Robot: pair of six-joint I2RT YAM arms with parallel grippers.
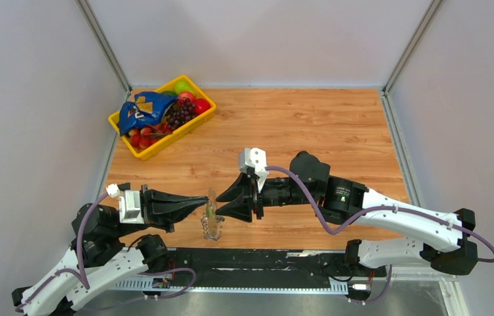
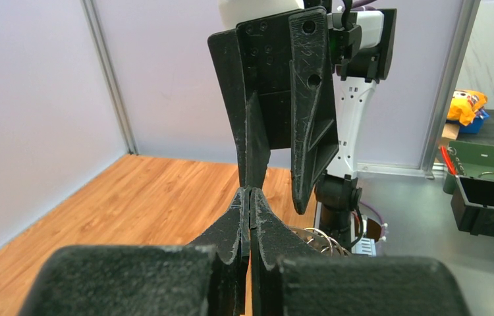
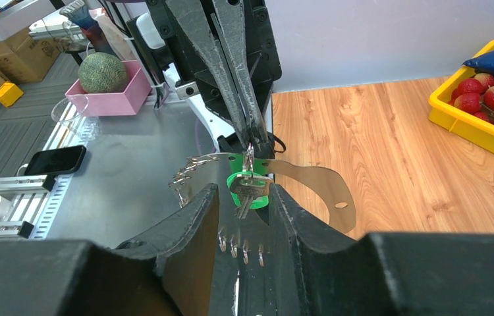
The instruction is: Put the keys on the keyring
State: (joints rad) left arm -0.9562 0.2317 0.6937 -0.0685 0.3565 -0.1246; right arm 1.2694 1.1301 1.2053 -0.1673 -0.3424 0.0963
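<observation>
Both arms stretched in high and level, tips nearly meeting: left tool (image 1: 205, 200) pinched tight on the keyring (image 1: 212, 224), right tool (image 1: 219, 205) jaws apart either side of the dangling keys (image 3: 249, 191).

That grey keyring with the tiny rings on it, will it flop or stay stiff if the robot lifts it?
Probably stiff: the keyring keeps its shape on both sides of where the left end effector pinches it. Its tiny rings dangle along the edge, so they would likely swing. The green key hangs loose too, so it may sway.
</observation>
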